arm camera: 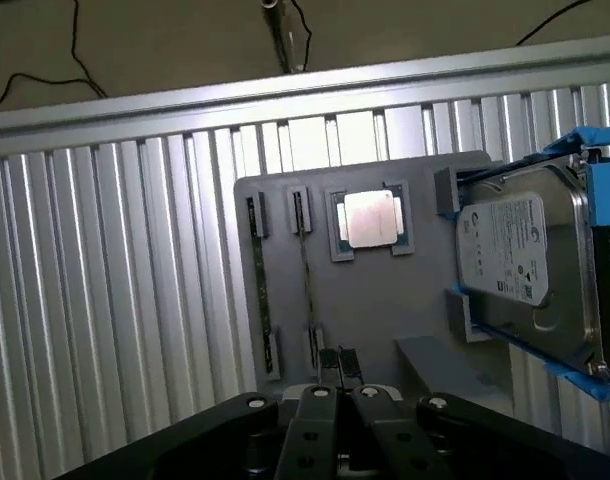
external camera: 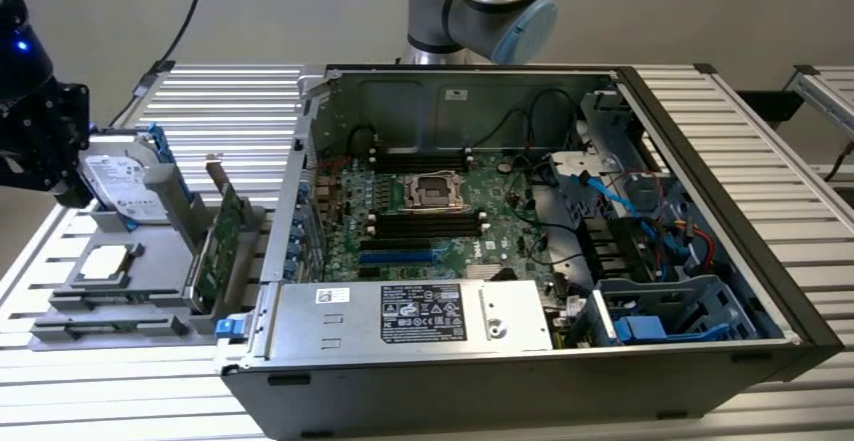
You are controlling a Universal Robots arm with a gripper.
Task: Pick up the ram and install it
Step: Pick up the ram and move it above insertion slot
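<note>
Centrally, the ram [arm camera: 308, 270] is seen edge-on as a thin green strip, seated upright in a narrow slot of the grey holder [arm camera: 385, 310]. A second stick [arm camera: 263, 300] is held in the neighbouring slot, just beside it and parallel to it. On the same holder, a processor [arm camera: 370, 218] is laid flat in a square recess, between the ram and a hard drive [arm camera: 530, 270] that is carried in blue rails [arm camera: 585, 140].

The gripper [arm camera: 340, 360] is held above the holder, over one end of the ram's slot and apart from the ram. Its fingers [arm camera: 315, 400] are drawn close together, and nothing is clamped between them.

In the exterior view, the gripper [external camera: 60, 186] is placed at the far left, over the holder [external camera: 160, 261]. An expansion card [external camera: 214, 251] is stood upright along the holder's edge nearest the open computer case [external camera: 694, 141]. The motherboard [external camera: 441, 211] and its memory slots [external camera: 424, 227] are exposed inside the case. Holder and case are both set on the slatted table [external camera: 80, 401].
</note>
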